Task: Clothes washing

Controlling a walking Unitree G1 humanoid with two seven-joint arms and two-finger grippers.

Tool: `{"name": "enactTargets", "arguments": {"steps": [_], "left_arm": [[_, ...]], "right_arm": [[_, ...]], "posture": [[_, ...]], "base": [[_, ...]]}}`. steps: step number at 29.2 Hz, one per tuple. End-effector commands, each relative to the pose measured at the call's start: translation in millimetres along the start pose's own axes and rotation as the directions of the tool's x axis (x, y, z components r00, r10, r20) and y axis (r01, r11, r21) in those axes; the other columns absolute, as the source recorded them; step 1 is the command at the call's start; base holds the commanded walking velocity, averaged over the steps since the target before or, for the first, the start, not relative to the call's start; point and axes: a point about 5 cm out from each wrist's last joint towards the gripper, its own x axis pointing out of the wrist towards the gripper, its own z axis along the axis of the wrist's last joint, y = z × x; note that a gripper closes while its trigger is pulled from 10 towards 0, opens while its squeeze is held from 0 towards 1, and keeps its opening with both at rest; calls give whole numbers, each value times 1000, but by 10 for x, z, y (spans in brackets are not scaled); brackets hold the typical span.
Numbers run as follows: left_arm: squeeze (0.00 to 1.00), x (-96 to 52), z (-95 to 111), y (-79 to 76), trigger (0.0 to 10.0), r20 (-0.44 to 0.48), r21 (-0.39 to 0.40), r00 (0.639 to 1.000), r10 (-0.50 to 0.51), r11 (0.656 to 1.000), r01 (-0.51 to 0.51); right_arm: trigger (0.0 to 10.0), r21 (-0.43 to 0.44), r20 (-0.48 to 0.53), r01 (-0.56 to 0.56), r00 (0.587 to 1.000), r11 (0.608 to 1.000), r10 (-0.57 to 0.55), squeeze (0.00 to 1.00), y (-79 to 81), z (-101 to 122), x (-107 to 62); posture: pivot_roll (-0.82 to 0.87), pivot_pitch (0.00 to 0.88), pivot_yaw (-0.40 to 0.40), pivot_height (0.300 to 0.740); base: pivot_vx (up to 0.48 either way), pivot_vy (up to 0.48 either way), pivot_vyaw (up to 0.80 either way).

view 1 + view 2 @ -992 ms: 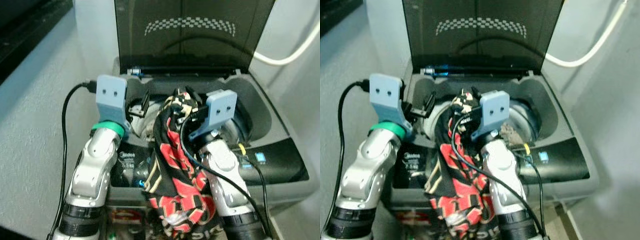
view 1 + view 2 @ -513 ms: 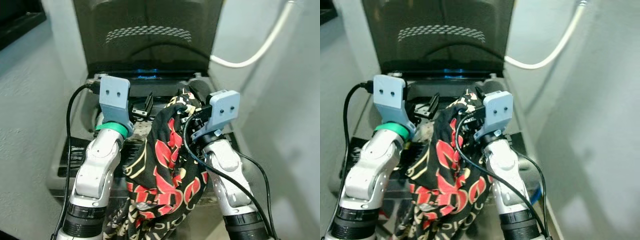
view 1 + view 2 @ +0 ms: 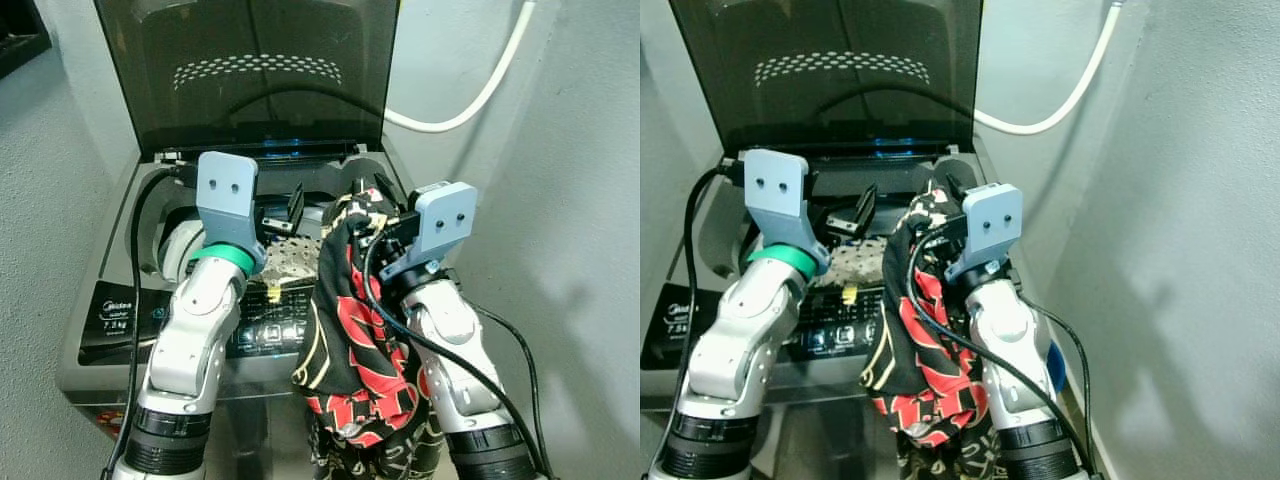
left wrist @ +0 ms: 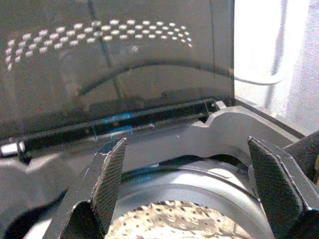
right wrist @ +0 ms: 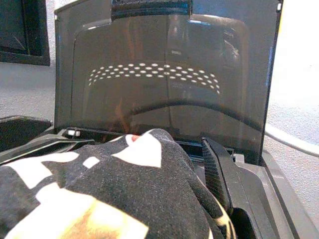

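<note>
Two claws are working above the open grey top-loading washing machine [image 3: 120,330]. The right claw [image 3: 372,222] is clamping its fingers on the black, red and cream patterned garment [image 3: 355,350], lifting its top over the machine's edge while the rest is hanging down the front. The left claw [image 4: 187,191] is waiting with fingers apart above the perforated steel drum [image 3: 285,262], probably ready to guide the cloth inside.

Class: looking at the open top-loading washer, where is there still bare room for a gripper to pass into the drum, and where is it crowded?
Free: the drum opening between the left gripper and the raised lid. Crowded: the washer's right side, where the right gripper holds the patterned garment, which drapes down over the front edge.
</note>
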Motion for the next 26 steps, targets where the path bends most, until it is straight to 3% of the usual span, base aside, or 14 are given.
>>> {"name": "enactTargets", "arguments": {"steps": [1, 3, 4, 6, 8, 11, 12, 15, 16, 18, 20, 22, 25, 26], "left_arm": [[0, -17, 97, 0, 10000, 56, 22, 998, -21, 1000, 20], [0, -17, 176, 38, 10000, 98, 65, 995, -30, 998, 24], [0, 8, 273, 107, 10000, 144, 100, 990, -11, 995, -3], [0, 8, 273, 107, 10000, 144, 100, 990, -11, 995, -3], [0, 38, 385, 187, 10000, 212, 147, 977, 23, 988, -55], [0, 36, 394, 187, 10000, 225, 162, 974, 22, 985, -60], [0, -17, 356, 132, 10000, 236, 218, 972, -4, 975, -49], [0, -73, 323, 70, 10000, 248, 271, 968, -31, 962, -38], [0, -149, 297, -8, 10000, 275, 340, 960, -59, 939, -40], [0, -149, 297, -8, 10000, 275, 340, 960, -59, 939, -40], [0, -282, 253, -160, 10000, 327, 409, 943, -65, 909, -80], [0, -314, 230, -214, 10000, 333, 423, 940, -74, 903, -79], [0, -324, 177, -260, 10000, 302, 401, 949, -87, 915, -44], [0, -334, 155, -240, 10000, 284, 371, 956, -67, 927, -45]], "right_arm": [[10000, -2, 46, 2, 999, 1000, -2, 0, -11, 104, 57], [10000, -9, 79, -12, 997, 1000, 13, 0, -17, 182, 152], [10000, -22, 123, -42, 991, 999, 44, 0, -5, 290, 308], [10000, -22, 123, -42, 991, 999, 44, 0, -5, 290, 308], [10000, -75, 235, -111, 964, 991, 125, 0, 93, 622, 763], [10000, -95, 265, -126, 953, 987, 147, 0, 135, 734, 889], [10000, -96, 296, -133, 942, 986, 156, 0, 190, 871, 1035], [10000, -99, 317, -137, 935, 986, 162, 0, 238, 968, 1128], [10000, -92, 341, -150, 924, 984, 173, 0, 312, 1078, 1217], [10000, -92, 341, -150, 924, 984, 173, 0, 312, 1078, 1217], [10000, -44, 414, -198, 888, 979, 199, 0, 502, 1353, 1351], [10000, -32, 418, -215, 884, 976, 208, 0, 567, 1378, 1377], [10000, -80, 319, -274, 904, 958, 285, 0, 666, 1116, 1364], [10000, -254, 205, -352, 891, 901, 406, 0, 786, 837, 1284]], "posture": [[109, 0, 72, 740], [107, 0, 74, 740], [105, 0, 75, 740], [105, 0, 75, 740], [102, 0, 74, 740], [102, 0, 74, 740], [105, 0, 68, 740], [108, 0, 64, 740], [112, 0, 58, 740], [112, 0, 58, 740], [131, 0, 29, 740], [131, 0, 29, 740], [139, 0, 20, 740], [137, 0, 20, 740]], "base": [[0, 0, 0], [0, 0, 0], [0, 0, 0], [0, 0, 0], [0, 0, 0], [0, 0, 0], [0, 0, 0], [0, 0, 0], [0, 0, 0], [0, 0, 0], [0, 0, 0], [0, 0, 0], [0, 0, 0], [0, 0, 0]]}}
